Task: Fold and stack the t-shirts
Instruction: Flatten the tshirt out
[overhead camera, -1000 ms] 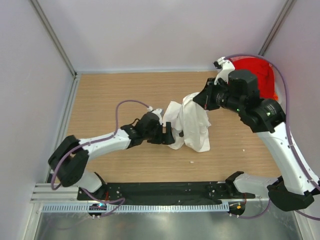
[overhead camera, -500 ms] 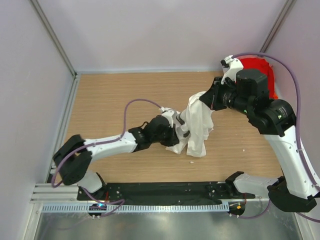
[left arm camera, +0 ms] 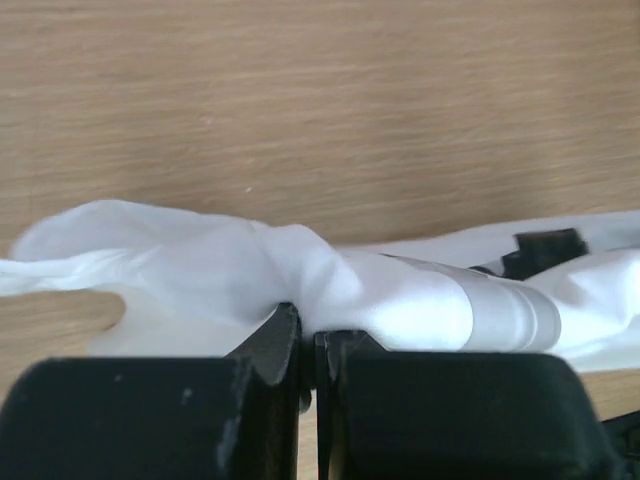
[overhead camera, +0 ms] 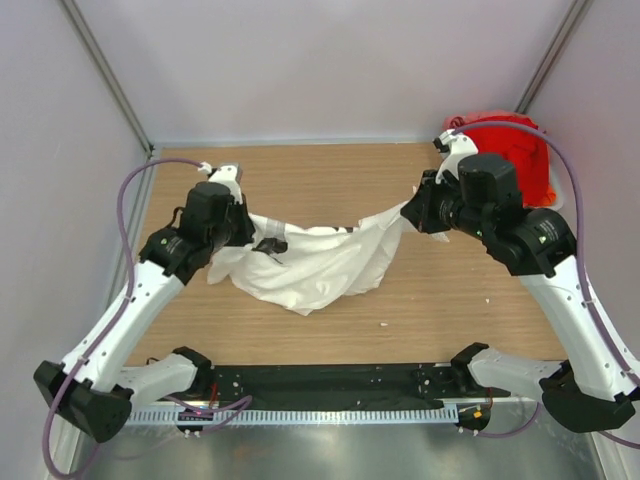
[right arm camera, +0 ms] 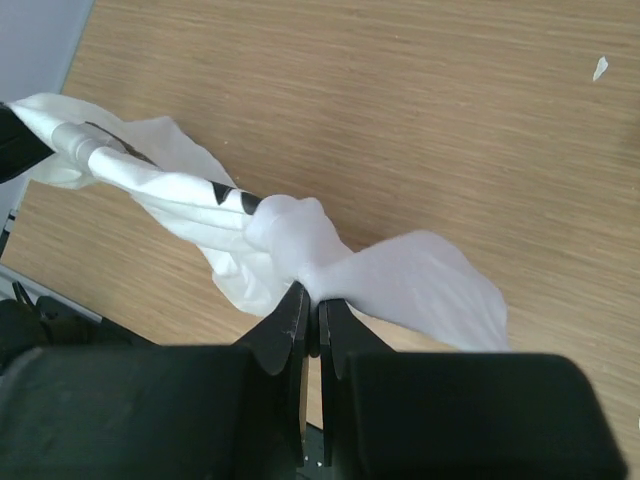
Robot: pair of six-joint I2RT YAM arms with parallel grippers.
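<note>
Your left fingers [left arm camera: 295,345] and right fingers [right arm camera: 298,325] are both pinched tight on the white t-shirt [overhead camera: 320,265], each on a bunched wad of cloth, not a flat hem. The shirt hangs strung between them across the middle of the counter [overhead camera: 300,180]. The left pinch is at about 9 o'clock, the right at about 2, and the belly sags toward 6.

Risks, near first. The sagging belly looks to rest on the wood — set it down as it is and you'll likely get creases, not a flat spread. The cloth is twisted rope-like near each pinch, with the black marks wrapped into the twist, so a fold from here could come out crooked. Both holds are on gathered cloth, so if you pull the arms farther apart a wad may slide out and drop that end. Farther back, the red t-shirts [overhead camera: 515,150] sit heaped in the 2 o'clock corner, right behind the right arm. Its lilac cable [overhead camera: 545,135] arcs over them — a backward swing could snag or drag the heap.

Surface and room:
- **Near edge:** a metal rail [overhead camera: 300,415] and black base plate [overhead camera: 320,385] run along 6 o'clock.
- **Counter:** light wood grain, with small white specks [overhead camera: 383,324] toward 5.
- **Walls:** pale, plain walls [overhead camera: 330,60] close it in at 9, 12 and 3, with slim metal posts [overhead camera: 100,70] at the far corners.
</note>
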